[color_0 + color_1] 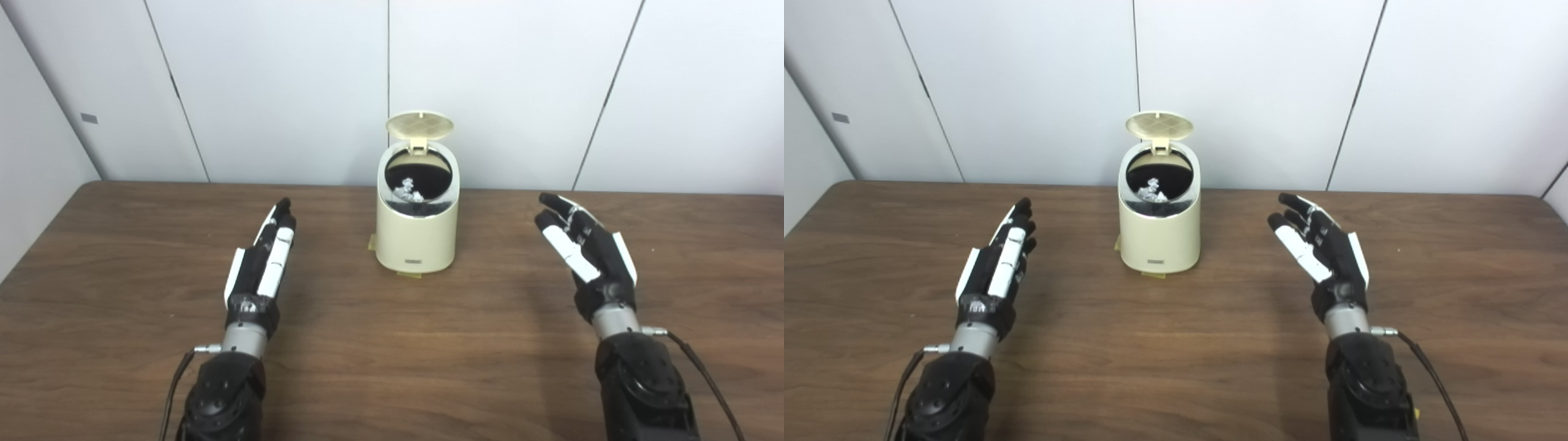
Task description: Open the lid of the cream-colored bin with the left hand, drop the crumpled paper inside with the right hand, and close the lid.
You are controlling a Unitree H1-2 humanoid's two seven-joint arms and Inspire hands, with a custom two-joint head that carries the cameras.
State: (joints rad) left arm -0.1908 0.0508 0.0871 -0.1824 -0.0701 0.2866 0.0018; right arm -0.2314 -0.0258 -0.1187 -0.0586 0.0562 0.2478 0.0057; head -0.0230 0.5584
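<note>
Left hand [263, 263] and right hand [585, 248] spread, empty; bin [417, 236] upright, lid [420, 124] raised, paper [409, 190] inside

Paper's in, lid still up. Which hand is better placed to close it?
Left, marginally. Both the left hand and right hand are open, flanking the bin; left sits slightly nearer the raised lid.

One cream bin [416, 236] – one lid [420, 124], one crumpled paper [408, 190] inside, two hands – left [264, 263], right [585, 248], one table [392, 367]
</note>
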